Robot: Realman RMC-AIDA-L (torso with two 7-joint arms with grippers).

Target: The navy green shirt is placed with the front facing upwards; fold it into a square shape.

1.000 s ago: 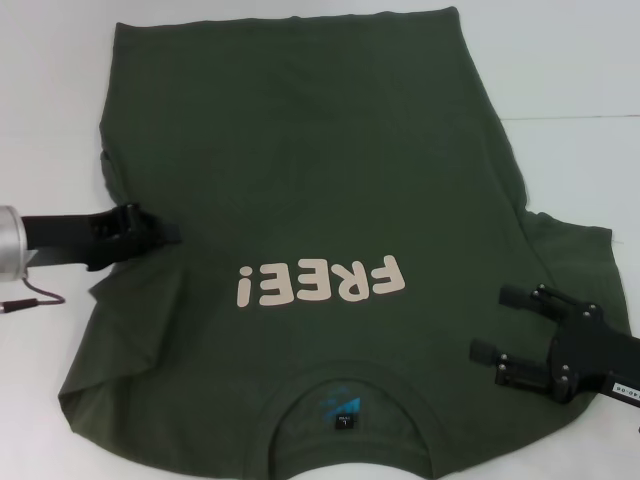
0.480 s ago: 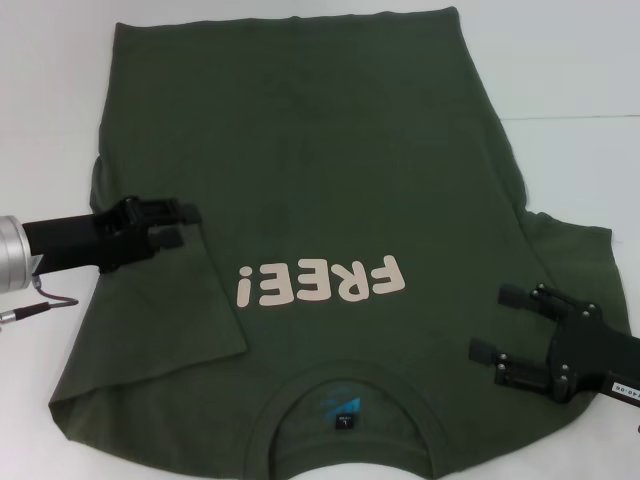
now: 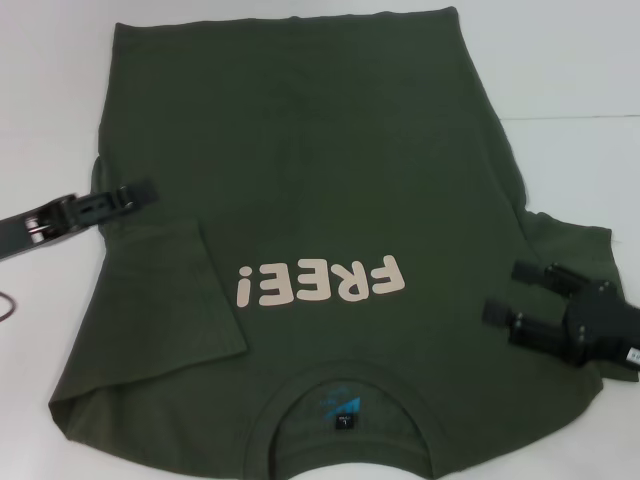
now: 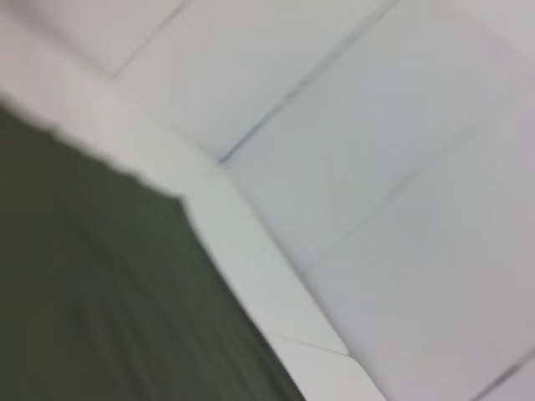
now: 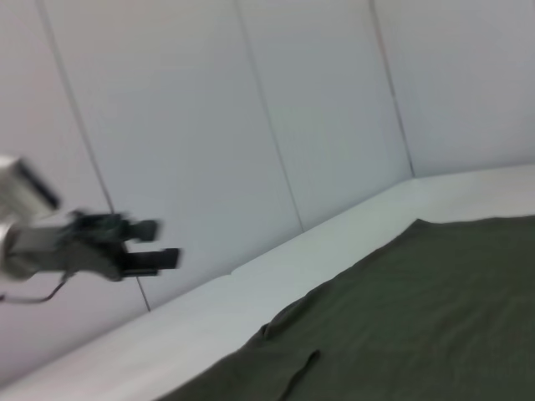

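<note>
The navy green shirt [image 3: 320,200] lies flat on the white table [image 3: 570,80], front up, its pale "FREE!" lettering [image 3: 322,282] reading upside down in the head view and the collar nearest the robot. The collar's lower edge is cut off by the frame. The shirt's left sleeve [image 3: 170,290] is folded inward over the body; the right sleeve is spread out under the right arm. The left gripper [image 3: 135,193] hovers at the shirt's left edge, seen side-on, its fingers parted; it holds no cloth. The right gripper [image 3: 512,292] sits above the right sleeve, fingers spread apart and empty. The left wrist view shows only blurred green cloth [image 4: 92,292], table and pale wall panels.
</note>
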